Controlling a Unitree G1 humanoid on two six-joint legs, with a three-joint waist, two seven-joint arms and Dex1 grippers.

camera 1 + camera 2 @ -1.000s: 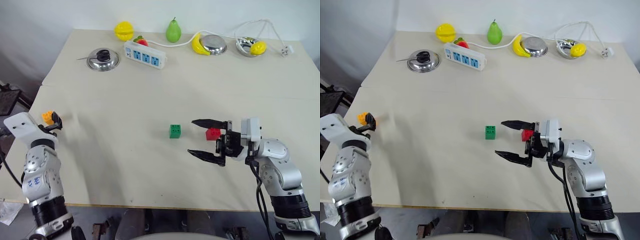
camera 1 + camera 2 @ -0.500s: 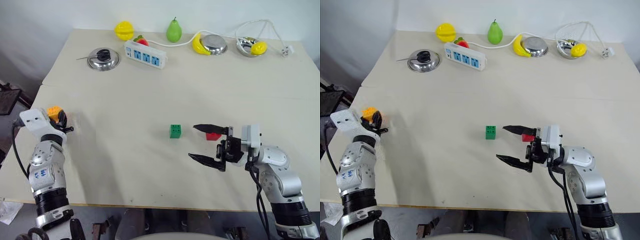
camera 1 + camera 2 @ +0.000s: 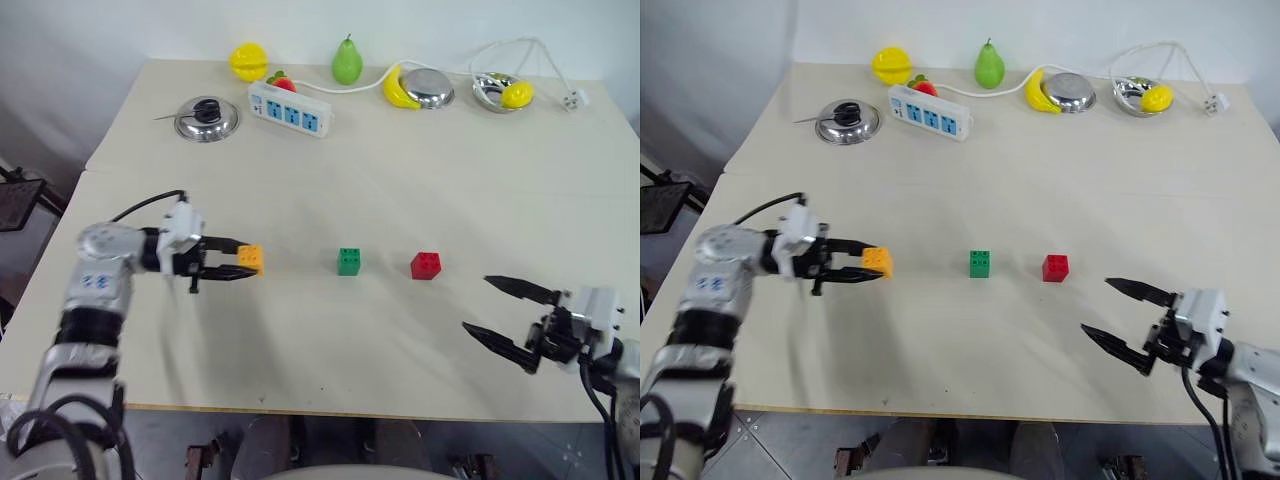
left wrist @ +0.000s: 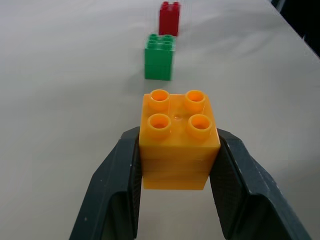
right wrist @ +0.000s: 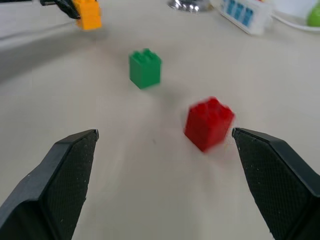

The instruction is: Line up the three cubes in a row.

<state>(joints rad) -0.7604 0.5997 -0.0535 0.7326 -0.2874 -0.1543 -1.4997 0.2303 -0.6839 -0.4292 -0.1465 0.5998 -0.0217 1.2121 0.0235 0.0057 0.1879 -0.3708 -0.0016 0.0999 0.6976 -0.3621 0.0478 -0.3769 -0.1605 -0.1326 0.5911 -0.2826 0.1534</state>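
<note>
Left gripper (image 3: 232, 265) clenched on orange-yellow cube (image 3: 250, 259), at nine o'clock of green cube (image 3: 350, 262). Red cube (image 3: 425, 265) at three o'clock of green. Right gripper (image 3: 495, 310) released, holding nothing.

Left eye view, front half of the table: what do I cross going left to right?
Left gripper with jaws shut on the orange-yellow studded plastic cube → green studded plastic cube → red studded plastic cube → right gripper with jaws open.
</note>
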